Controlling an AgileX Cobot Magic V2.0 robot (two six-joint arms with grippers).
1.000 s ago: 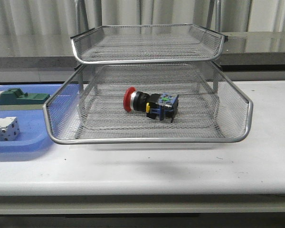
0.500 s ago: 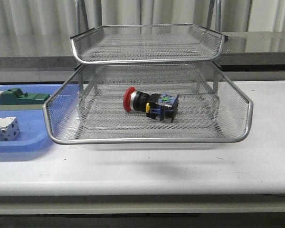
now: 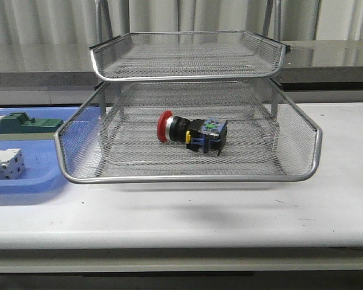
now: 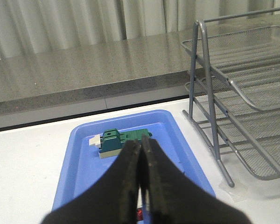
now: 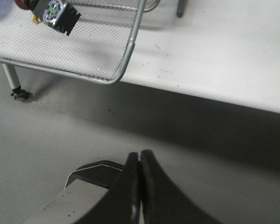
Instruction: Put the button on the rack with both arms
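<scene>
The small push-button with red mushroom head, black body and blue-yellow rear block (image 3: 192,133) lies on its side (head pointing to 9 o'clock) near the middle of the silver wire-mesh letter-tray rack's (image 3: 187,179) lower visible tier.

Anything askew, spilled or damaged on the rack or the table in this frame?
Nothing stands out. The button lies on its side in the lower tray of the rack, intact. The green block and white block sit in the blue tray. No spill or damage visible.
</scene>
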